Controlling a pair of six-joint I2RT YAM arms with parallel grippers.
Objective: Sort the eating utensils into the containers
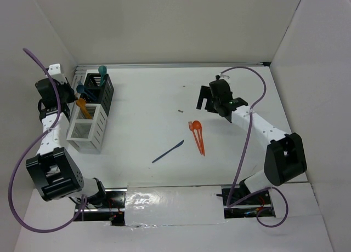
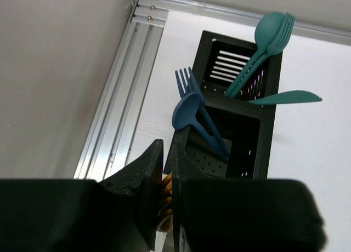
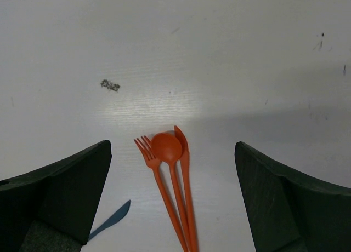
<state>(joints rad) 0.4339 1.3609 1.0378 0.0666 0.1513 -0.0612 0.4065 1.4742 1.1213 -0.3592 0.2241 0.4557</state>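
Note:
My left gripper (image 1: 75, 100) (image 2: 167, 149) is shut on an orange utensil (image 1: 84, 108) (image 2: 166, 193) at the far left, above the white container (image 1: 99, 132). Only its ribbed orange end shows between the jaws. Behind it, the black container (image 1: 107, 93) (image 2: 267, 145) has two compartments: teal utensils (image 2: 263, 49) stand in the far one, a dark blue fork and spoon (image 2: 189, 109) in the near one. My right gripper (image 1: 209, 100) (image 3: 173, 200) hangs open over an orange fork, spoon and knife (image 1: 197, 136) (image 3: 170, 175) lying side by side. A dark blue knife (image 1: 168, 151) (image 3: 112, 222) lies to their left.
White walls enclose the table on three sides, and a metal rail (image 2: 123, 104) runs along the left wall next to the containers. A small dark speck (image 1: 180, 110) (image 3: 109, 86) lies on the table beyond the orange utensils.

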